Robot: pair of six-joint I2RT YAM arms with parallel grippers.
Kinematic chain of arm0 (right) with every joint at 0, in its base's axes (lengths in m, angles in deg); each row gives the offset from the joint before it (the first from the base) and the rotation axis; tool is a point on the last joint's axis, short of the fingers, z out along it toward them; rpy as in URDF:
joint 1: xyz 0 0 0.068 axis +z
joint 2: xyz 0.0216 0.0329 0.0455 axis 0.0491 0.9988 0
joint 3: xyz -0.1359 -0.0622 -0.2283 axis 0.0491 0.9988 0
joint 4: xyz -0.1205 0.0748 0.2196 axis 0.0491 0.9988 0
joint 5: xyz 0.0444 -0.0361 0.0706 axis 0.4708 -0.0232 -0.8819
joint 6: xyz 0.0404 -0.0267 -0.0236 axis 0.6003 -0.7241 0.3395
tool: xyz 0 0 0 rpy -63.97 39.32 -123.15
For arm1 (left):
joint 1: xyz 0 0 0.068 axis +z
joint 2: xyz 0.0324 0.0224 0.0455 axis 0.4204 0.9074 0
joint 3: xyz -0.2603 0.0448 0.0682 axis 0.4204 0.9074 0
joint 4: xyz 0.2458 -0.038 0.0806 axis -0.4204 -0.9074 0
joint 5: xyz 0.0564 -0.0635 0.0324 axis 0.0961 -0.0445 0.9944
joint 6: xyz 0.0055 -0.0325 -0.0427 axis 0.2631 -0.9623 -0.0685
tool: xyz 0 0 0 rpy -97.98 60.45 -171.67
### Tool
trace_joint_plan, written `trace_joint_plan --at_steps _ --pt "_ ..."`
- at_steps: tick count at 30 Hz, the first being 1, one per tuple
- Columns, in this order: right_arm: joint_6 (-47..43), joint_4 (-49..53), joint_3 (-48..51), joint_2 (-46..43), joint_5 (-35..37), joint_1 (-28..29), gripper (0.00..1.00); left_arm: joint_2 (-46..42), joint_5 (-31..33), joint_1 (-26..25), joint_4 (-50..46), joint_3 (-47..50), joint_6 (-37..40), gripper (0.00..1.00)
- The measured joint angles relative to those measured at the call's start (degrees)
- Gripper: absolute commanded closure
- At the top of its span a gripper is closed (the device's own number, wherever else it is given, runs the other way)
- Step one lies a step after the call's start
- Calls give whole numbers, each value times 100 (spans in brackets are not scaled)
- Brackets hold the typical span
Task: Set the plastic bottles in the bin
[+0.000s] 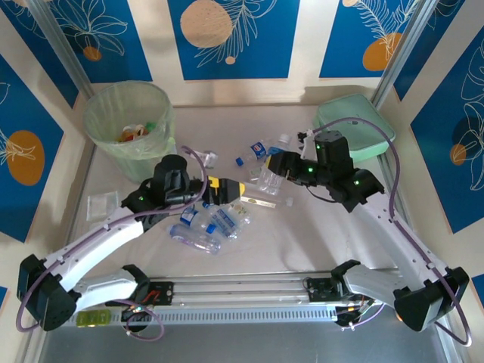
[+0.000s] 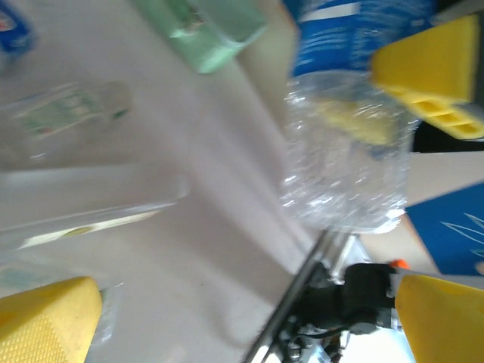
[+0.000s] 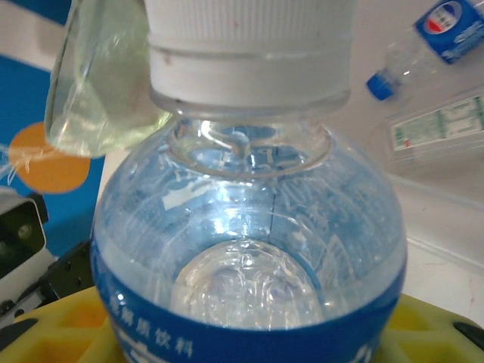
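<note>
Clear plastic bottle (image 3: 249, 227), white-capped and blue-labelled, sat clamped between the right gripper's (image 1: 272, 172) yellow fingers near the middle of the table (image 1: 302, 234). At its 9 o'clock the left gripper (image 1: 234, 189) gaped wide, holding nothing. The bin (image 1: 128, 121) stood at 10 o'clock, and other bottles (image 1: 204, 227) lay toward 7 o'clock.

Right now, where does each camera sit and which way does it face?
Top: above and behind the arms, looking down on table, bin, left gripper, right gripper.
Left wrist: looks across the table at a crumpled bottle; own yellow fingers at the corners.
Right wrist: close on a clear bottle between its yellow fingers, bin behind.
Shared: top and right wrist both show that bottle and bin.
</note>
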Motion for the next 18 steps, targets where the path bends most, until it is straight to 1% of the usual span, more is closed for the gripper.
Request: trace_joint_plan --at_steps 3,5,13,18 --pt "-142 -4 0 0 -52 205 50 118 -240 -313 581 11 2 1" --pt "-164 -44 0 0 -96 308 50 168 -310 -433 815 13 0 1" --pt "-153 -385 0 0 -155 752 50 439 -343 -525 1318 63 -7 0" --pt "-111 -514 -2 15 -155 946 50 463 -343 -542 1497 151 -107 9"
